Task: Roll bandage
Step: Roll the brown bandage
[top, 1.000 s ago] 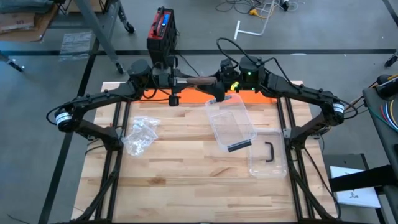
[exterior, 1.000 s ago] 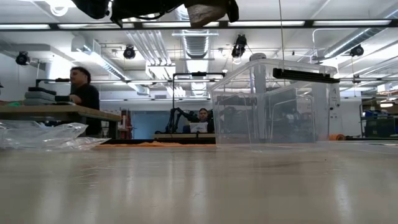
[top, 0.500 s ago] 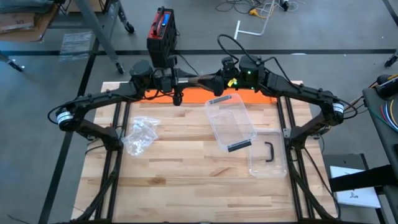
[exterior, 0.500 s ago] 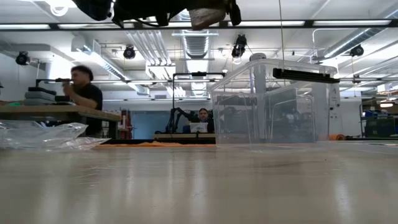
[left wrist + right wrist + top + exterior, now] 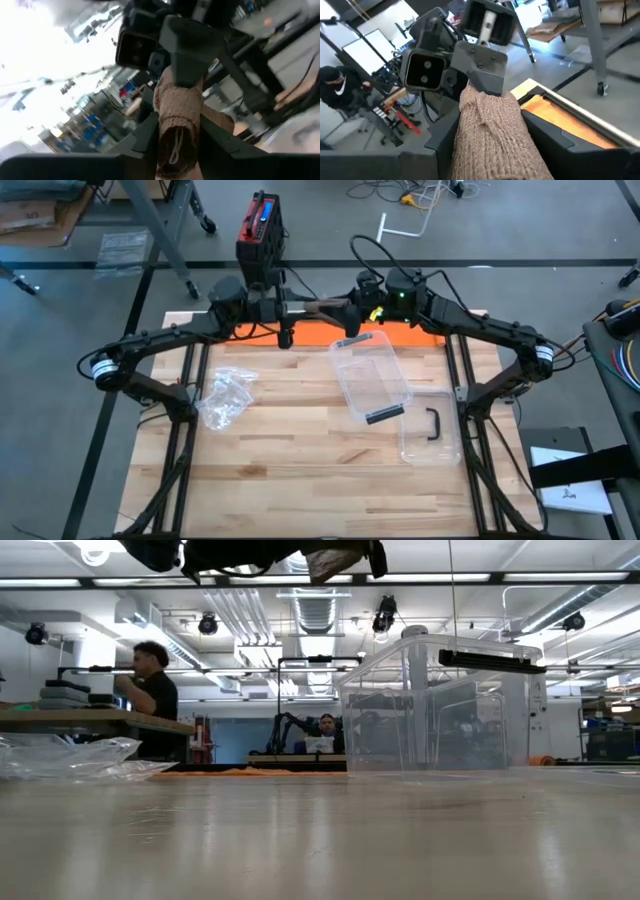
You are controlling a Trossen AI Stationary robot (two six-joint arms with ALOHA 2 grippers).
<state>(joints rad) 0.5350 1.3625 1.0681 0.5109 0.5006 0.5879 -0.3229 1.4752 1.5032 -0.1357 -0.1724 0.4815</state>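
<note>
I see the bandage (image 5: 322, 307) as a tan, coarse-knit roll, held level in the air at the upper centre of the high view. In the left wrist view its end (image 5: 176, 131) faces me, showing the wound layers. In the right wrist view its wrinkled weave fills the lower centre.

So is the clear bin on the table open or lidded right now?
Open. The clear bin has no lid on it; its lid, with the black handle, lies flat on the table beside it.
</note>
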